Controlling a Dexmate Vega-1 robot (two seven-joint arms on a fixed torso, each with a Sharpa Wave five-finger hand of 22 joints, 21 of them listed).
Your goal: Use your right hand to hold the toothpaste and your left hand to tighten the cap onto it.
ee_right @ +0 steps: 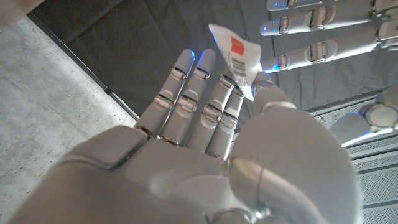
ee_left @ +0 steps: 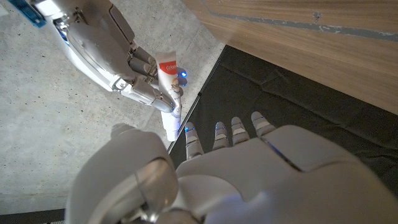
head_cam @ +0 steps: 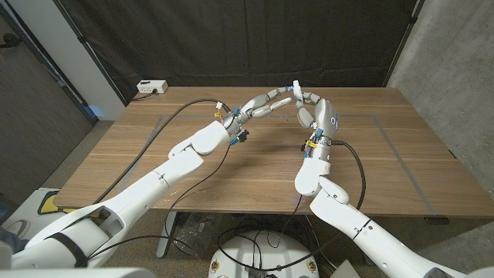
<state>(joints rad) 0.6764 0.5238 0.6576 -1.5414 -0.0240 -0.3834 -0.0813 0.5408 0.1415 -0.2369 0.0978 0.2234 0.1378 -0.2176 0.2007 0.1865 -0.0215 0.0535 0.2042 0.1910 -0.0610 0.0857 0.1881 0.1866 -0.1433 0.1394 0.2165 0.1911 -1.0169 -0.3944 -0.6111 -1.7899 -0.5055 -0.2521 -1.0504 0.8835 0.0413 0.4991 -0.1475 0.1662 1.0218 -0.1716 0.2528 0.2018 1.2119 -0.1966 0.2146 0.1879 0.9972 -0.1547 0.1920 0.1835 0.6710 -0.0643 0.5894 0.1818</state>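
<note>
Right hand (head_cam: pixel 315 110) raised over the wooden table (head_cam: pixel 401 166), fingers closed around the toothpaste (ee_left: pixel 168 93); the tube's crimped end sticks out past its fingertips. Left hand (head_cam: pixel 262 105) beyond it, holding nothing, fingers straight and apart, tips just beside the tube; contact cannot be told.

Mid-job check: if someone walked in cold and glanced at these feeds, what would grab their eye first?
The two hands meeting in mid-air above the far middle of the wooden table. The right hand holds the toothpaste, a white tube with a red band, raised off the table. The left hand reaches toward it with fingers extended, close to the tube.
</note>
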